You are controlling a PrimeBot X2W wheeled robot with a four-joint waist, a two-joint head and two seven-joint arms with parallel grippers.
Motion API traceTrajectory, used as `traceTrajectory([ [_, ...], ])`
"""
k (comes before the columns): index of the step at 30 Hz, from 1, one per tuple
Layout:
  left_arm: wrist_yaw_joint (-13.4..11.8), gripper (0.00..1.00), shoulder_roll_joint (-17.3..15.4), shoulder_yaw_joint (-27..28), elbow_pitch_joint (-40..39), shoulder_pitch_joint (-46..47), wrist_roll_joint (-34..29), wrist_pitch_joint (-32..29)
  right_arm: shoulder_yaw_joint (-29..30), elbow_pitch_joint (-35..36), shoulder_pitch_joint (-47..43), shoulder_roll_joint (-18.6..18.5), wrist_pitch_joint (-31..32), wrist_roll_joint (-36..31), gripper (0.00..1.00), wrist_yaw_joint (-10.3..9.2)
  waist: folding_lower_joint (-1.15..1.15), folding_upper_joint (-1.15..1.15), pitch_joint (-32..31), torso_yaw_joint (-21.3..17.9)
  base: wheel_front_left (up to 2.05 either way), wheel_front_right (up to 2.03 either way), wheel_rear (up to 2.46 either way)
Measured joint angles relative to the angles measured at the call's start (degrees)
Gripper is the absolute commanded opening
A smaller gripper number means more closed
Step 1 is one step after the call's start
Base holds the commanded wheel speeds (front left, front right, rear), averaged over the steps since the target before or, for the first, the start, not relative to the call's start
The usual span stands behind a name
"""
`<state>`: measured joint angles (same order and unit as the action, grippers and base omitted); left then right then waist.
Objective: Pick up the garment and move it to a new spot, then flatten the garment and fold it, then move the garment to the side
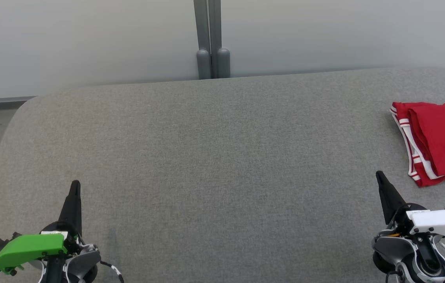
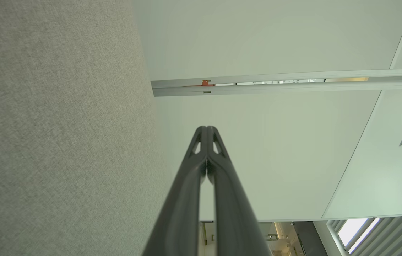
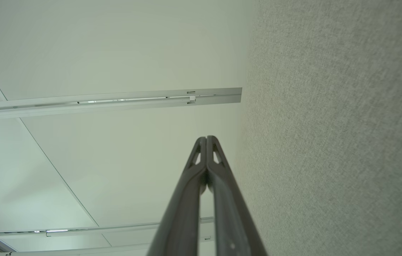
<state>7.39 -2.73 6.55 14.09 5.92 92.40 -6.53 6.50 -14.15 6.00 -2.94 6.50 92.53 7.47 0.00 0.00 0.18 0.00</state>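
The garment (image 1: 438,139), red with white stripes along its edge, lies folded at the right edge of the grey table (image 1: 214,157), partly cut off by the head view's border. My right gripper (image 1: 380,176) hovers near the table's front right, a little in front and left of the garment, shut with nothing held. At the front left my left gripper (image 1: 75,184) is shut and empty as well. In each wrist view the fingertips meet: left gripper (image 2: 206,128), right gripper (image 3: 206,137).
A pale wall runs behind the table, with a grey vertical post (image 1: 208,39) at the middle back. The table's rounded left corner and edge (image 1: 6,133) drop off toward a grey ledge. The felt-like tabletop (image 2: 52,135) shows beside the fingers in both wrist views.
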Motion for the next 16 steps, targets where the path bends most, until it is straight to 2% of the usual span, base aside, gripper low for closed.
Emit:
traceTrajectory([
  [16,0.0,0.00,0.0,0.0,0.0,0.0,0.0,0.0,0.0,0.0,0.0,0.0,0.0,0.0,0.00,0.00,0.01,0.00,0.0,0.0,0.00,0.00,0.00],
])
